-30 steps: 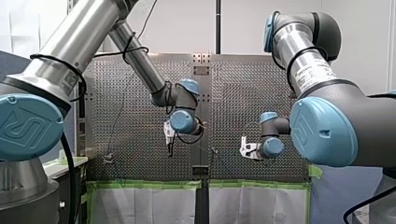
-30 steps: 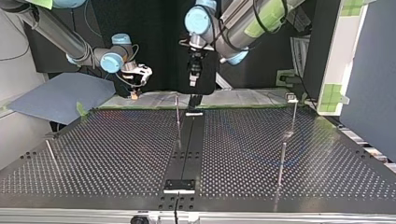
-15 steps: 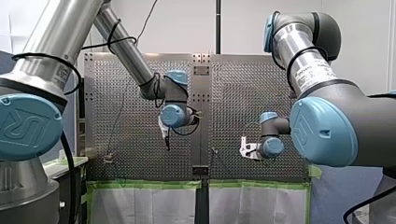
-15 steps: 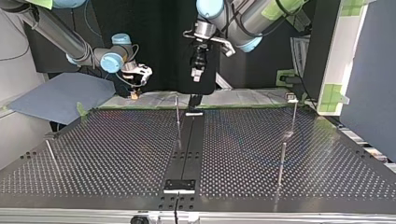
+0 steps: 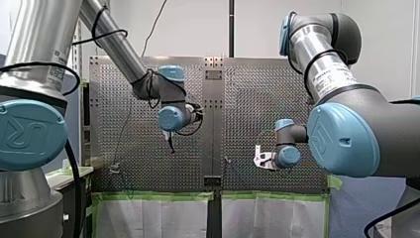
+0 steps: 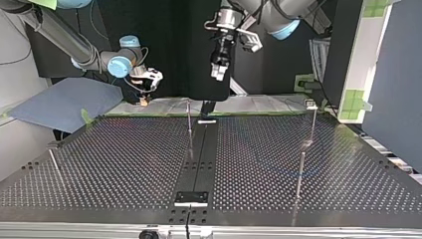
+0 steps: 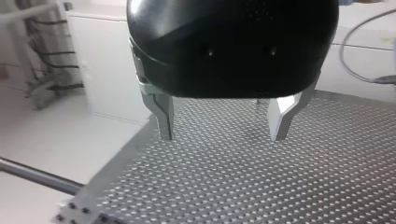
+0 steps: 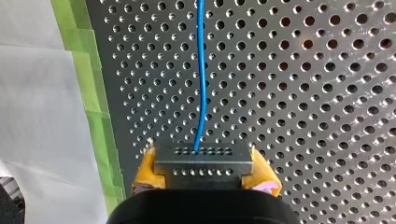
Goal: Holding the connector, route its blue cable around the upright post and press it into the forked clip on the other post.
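**One Letter Legible, the Rest Too Small**

In the front view, the big blue joint cap (image 5: 29,135) at the base of my left arm bears a raised emblem in which a letter R can be made out. The matching blue cap (image 5: 341,141) on my right arm carries a fainter emblem that cannot be read. A white label (image 5: 331,79) on my right arm's silver tube and a sticker (image 5: 55,74) on my left arm's tube both show print too small to read.

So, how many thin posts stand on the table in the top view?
4: centre post, far right post, near right post, left post, with sides as the top view shows them. Others may be hidden.
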Controlling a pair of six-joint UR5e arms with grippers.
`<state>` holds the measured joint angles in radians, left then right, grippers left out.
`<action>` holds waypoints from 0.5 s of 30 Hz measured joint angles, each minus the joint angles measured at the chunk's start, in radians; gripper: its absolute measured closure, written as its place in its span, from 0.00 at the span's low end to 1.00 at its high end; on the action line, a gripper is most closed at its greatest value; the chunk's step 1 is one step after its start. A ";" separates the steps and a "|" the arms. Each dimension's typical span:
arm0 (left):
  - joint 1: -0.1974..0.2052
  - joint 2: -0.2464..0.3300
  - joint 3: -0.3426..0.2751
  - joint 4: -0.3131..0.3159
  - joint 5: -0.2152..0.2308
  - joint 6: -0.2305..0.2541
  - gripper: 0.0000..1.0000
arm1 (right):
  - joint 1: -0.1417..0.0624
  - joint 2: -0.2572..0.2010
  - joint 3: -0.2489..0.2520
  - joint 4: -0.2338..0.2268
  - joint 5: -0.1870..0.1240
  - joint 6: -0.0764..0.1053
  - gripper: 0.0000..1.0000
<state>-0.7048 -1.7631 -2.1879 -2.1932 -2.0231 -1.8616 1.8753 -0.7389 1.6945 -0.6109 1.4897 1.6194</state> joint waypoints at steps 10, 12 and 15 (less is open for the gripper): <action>0.006 0.094 -0.097 0.097 0.006 -0.003 0.00 | 0.004 0.000 0.000 0.002 -0.001 -0.001 1.00; 0.006 0.093 -0.117 0.116 0.013 -0.002 0.00 | 0.004 0.000 0.000 0.002 -0.001 -0.001 1.00; 0.006 0.076 -0.145 0.143 0.018 -0.002 0.00 | 0.005 0.000 0.000 0.003 -0.001 -0.001 1.00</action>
<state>-0.6985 -1.6870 -2.3334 -2.0507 -2.0053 -1.8632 1.8802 -0.7389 1.6945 -0.6080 1.4885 1.6185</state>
